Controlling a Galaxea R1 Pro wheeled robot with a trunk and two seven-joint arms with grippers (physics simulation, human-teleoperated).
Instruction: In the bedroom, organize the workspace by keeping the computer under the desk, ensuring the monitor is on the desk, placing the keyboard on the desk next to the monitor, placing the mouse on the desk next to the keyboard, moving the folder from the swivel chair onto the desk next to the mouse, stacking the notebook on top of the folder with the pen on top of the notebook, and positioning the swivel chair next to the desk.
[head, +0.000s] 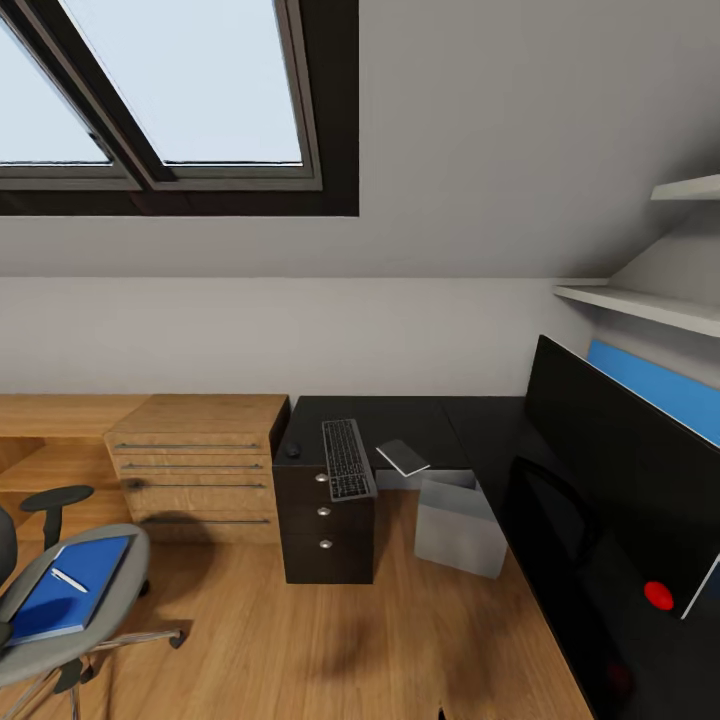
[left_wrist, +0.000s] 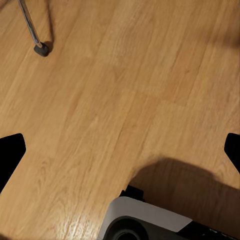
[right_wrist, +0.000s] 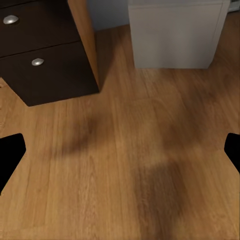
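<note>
One keyboard (head: 347, 459), one mouse (head: 292, 449), one notebook (head: 402, 457) on the desk (head: 480, 430) (both grippers' jaws spread apart)

Light-wood drawer chest (head: 195, 465), skylight window (head: 165, 95), white wall shelves (head: 650, 305), wooden floor (head: 330, 640)

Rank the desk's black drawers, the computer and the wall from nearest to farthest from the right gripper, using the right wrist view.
1. Desk drawers, closest to the right gripper.
2. Computer, on the floor beside the drawers, further back.
3. Wall, behind both.
</note>
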